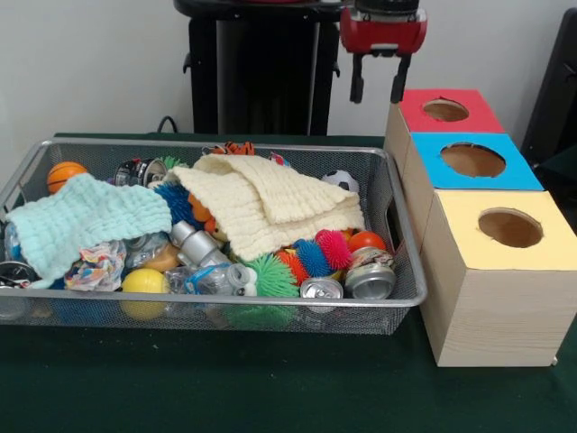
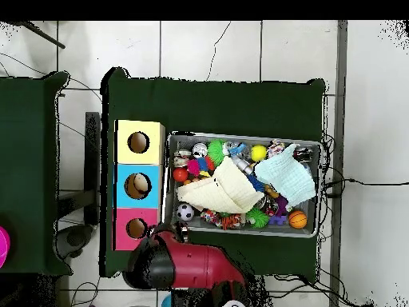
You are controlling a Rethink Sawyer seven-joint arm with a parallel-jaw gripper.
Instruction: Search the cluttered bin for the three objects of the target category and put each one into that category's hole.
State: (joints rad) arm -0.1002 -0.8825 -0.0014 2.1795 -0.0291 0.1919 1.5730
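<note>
Confetti-print wad lies in bin, far from raised gripper.

Sawyer arm, two views. Front view: gripper with a glossy red housing, rounded at its lower corners, under a darker collar — two short black fingers project from its underside, each with a stepped outline. Behind it, a black pedestal with broad upright panels. Overhead view: the arm shows as a bulky red shell with black joint sections — smooth, rounded casing.
</note>
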